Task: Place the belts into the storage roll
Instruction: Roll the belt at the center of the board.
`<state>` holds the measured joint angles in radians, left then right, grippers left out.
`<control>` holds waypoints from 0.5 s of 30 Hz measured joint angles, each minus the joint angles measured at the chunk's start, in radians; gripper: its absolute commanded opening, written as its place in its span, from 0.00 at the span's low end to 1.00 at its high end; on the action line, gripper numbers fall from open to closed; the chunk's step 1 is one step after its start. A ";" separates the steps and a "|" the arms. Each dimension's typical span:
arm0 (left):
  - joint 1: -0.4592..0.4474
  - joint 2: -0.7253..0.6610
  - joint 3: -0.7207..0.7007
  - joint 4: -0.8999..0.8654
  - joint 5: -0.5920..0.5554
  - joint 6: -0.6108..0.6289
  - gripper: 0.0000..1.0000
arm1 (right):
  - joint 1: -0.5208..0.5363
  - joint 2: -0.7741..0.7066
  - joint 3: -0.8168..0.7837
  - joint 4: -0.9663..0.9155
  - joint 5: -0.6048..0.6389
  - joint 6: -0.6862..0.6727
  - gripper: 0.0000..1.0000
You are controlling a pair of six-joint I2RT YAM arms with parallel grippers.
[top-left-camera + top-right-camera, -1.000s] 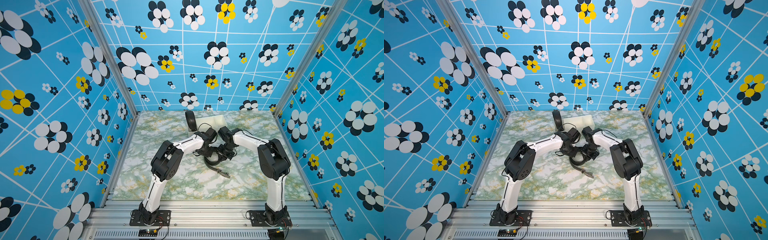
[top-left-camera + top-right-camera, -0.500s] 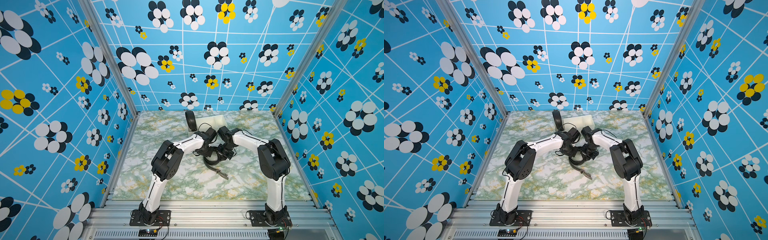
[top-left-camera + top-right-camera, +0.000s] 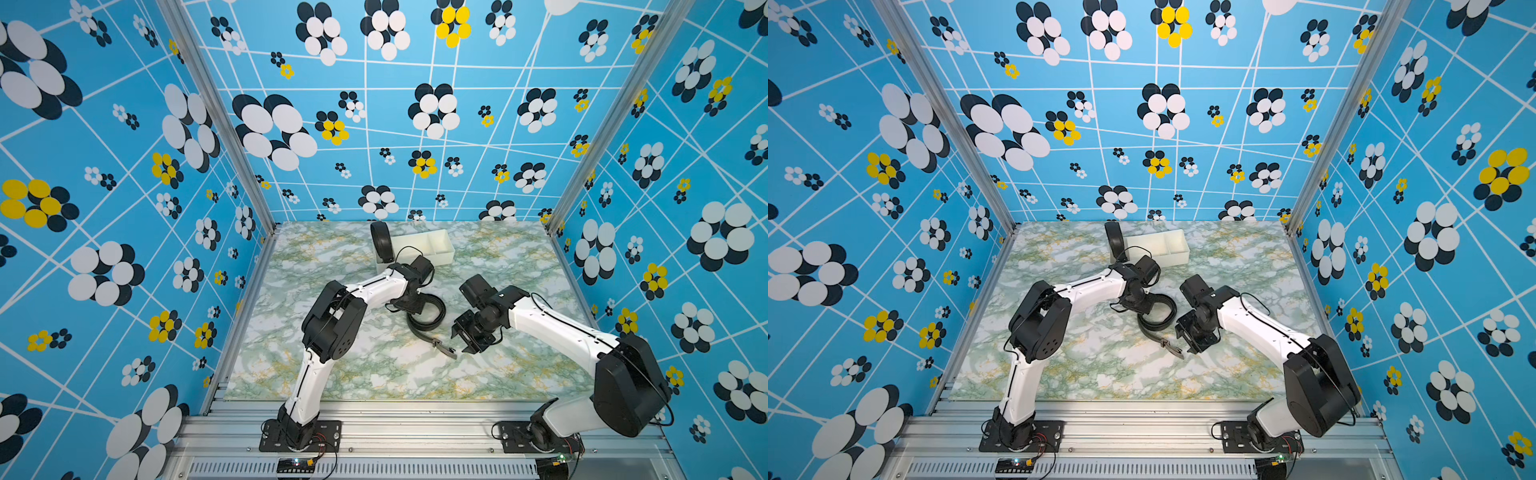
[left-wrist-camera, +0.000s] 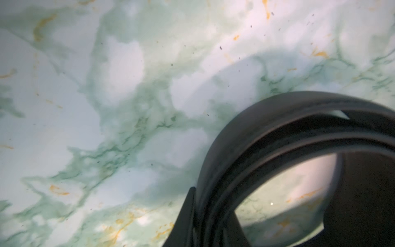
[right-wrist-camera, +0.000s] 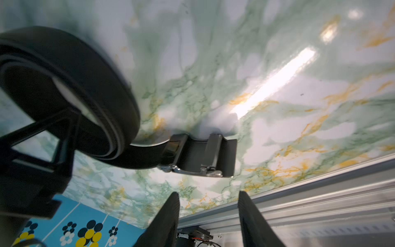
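Marble table (image 3: 332, 374) carries the cream storage roll (image 3: 436, 254) near the back wall. The coiled belt (image 3: 382, 243) stands on edge at the roll's end on the left arm's side. The loose belt (image 3: 439, 311) lies in an open ring on the table in front of the roll, between the two arms. The left gripper (image 3: 415, 305) is clamped on that ring's left-side layers, seen close in the left wrist view (image 4: 277, 132). The right gripper (image 5: 210, 213) hovers with its jaws apart and nothing between them, just beside the buckle (image 5: 198, 156), which rests on the table at the strap's free end.
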<state>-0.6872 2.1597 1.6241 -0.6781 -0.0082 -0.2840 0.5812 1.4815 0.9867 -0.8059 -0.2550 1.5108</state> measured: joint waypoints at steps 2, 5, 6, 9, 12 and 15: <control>0.000 -0.001 -0.001 0.000 -0.002 -0.003 0.11 | 0.011 0.019 -0.005 0.030 -0.011 0.062 0.52; 0.000 -0.007 -0.014 0.010 -0.008 -0.003 0.15 | 0.020 0.058 -0.005 0.095 -0.017 0.132 0.53; 0.000 -0.010 -0.020 0.016 -0.008 -0.003 0.15 | 0.023 0.071 -0.005 0.113 -0.018 0.150 0.53; 0.000 -0.022 -0.041 0.033 -0.008 -0.003 0.16 | 0.035 0.104 -0.002 0.139 -0.029 0.195 0.54; 0.001 -0.024 -0.046 0.040 -0.008 -0.003 0.16 | 0.055 0.137 0.004 0.160 -0.037 0.230 0.54; 0.001 -0.025 -0.047 0.042 -0.007 -0.003 0.12 | 0.073 0.176 0.008 0.161 -0.043 0.252 0.53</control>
<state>-0.6865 2.1349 1.5776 -0.6365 -0.0154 -0.2867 0.6540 1.6577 0.9943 -0.6445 -0.2977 1.7626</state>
